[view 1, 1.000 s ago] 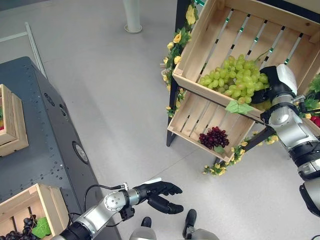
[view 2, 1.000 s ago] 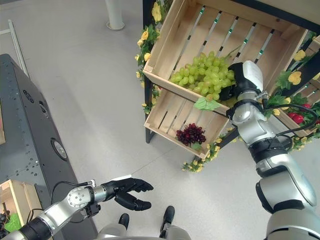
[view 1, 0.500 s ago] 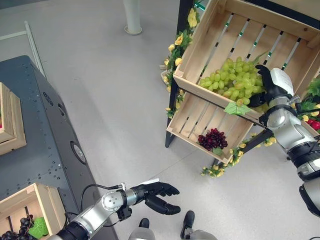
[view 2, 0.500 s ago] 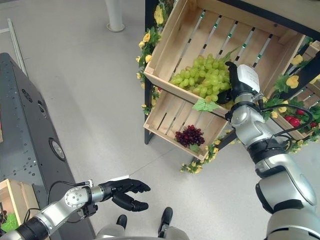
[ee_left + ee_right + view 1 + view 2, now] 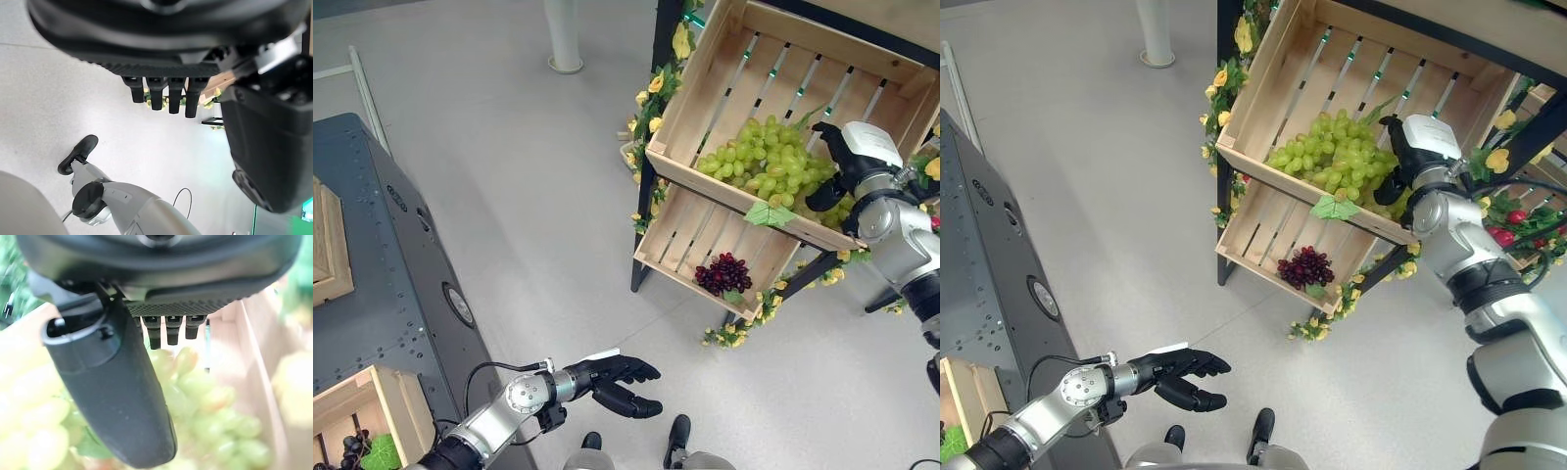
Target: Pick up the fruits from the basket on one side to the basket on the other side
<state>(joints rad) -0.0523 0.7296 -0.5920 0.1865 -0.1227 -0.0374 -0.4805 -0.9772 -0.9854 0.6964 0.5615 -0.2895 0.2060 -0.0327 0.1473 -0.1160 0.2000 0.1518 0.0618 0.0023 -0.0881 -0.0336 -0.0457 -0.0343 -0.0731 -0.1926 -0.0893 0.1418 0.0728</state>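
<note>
My right hand (image 5: 847,162) at green grapes (image 5: 766,168) in upper crate (image 5: 724,93) of flower-trimmed stand, fingers loose and spread against bunch's side, not closed on it. Dark grapes (image 5: 722,273) lie in lower crate (image 5: 680,250). My left hand (image 5: 612,381) hangs low over floor, fingers relaxed, empty. Step in hand, by my reading: letting go of green bunch and drawing back. Next move calls for drawing open hand away, leaving bunch in upper crate.

Green grapes (image 5: 205,406): blurred in right wrist view. Lower-left wooden crate (image 5: 372,411): cut off by picture's edge; dark grapes (image 5: 350,448) inside partly hidden.
</note>
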